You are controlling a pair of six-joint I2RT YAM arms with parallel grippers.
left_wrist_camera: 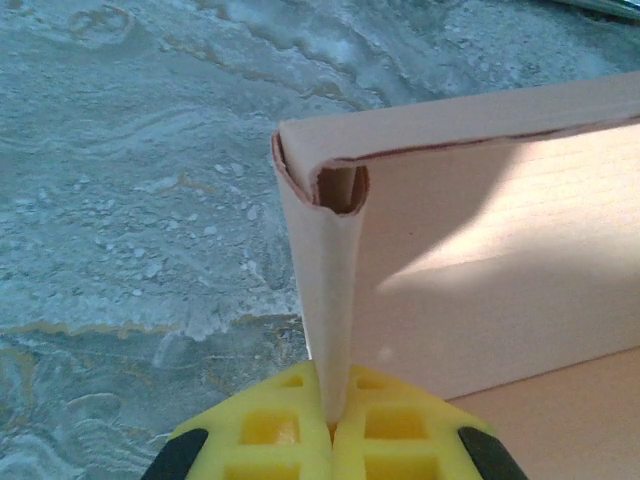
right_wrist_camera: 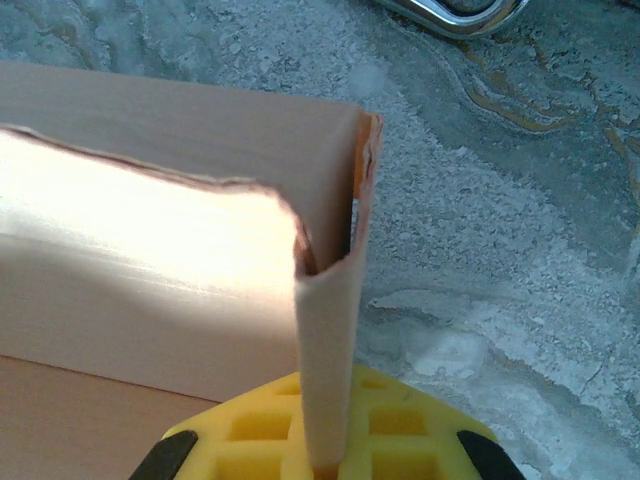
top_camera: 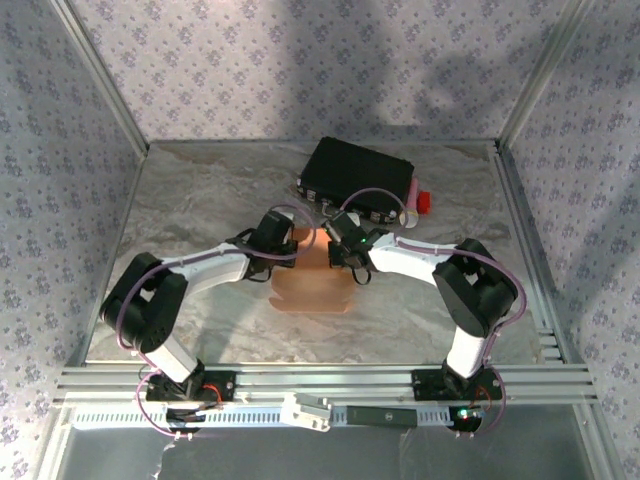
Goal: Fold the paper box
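The salmon-pink paper box (top_camera: 310,282) lies partly folded in the middle of the table, its far wall raised. My left gripper (top_camera: 287,243) sits at the box's far left corner and my right gripper (top_camera: 338,248) at its far right corner. In the left wrist view the yellow fingers (left_wrist_camera: 270,425) of my left gripper (left_wrist_camera: 334,432) are shut on the doubled side flap of the paper box (left_wrist_camera: 500,270). In the right wrist view my right gripper (right_wrist_camera: 325,462) is shut on the folded side flap of the paper box (right_wrist_camera: 150,270), which stands upright between the jaws.
A black hard case (top_camera: 356,179) with metal latches lies just behind the grippers, a red-capped pink item (top_camera: 420,200) at its right end. Metal frame rails (top_camera: 300,380) run along the near edge. Patterned walls enclose the marble tabletop (top_camera: 190,200).
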